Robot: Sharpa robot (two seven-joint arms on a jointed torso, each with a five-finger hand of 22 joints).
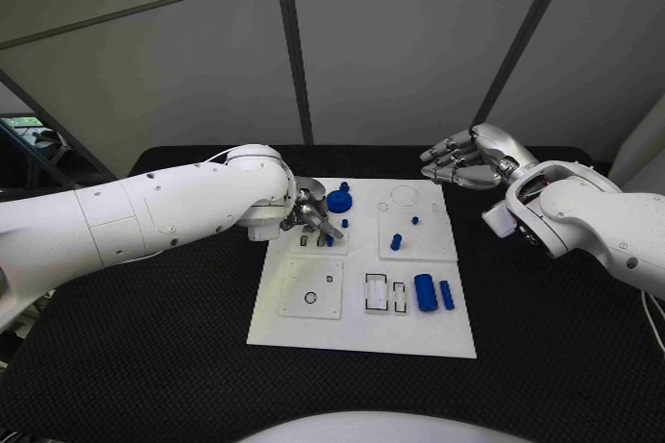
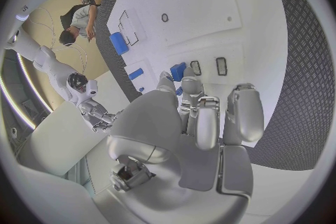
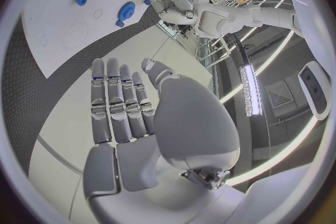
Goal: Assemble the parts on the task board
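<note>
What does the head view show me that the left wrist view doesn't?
Head view alone: the blue round part near the left hand.

Left wrist view alone: close up, the left hand's fingers reach down at a small blue part beside two dark rectangular slots.

Both: the white board, both hands, and the blue cylinder.

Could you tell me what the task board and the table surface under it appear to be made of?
The task board looks like rigid matte white plastic, smooth with crisp recessed outlines, though painted metal is possible. The table seems covered in black rubbery matting; the left wrist view shows a raised tread pattern on it.
</note>
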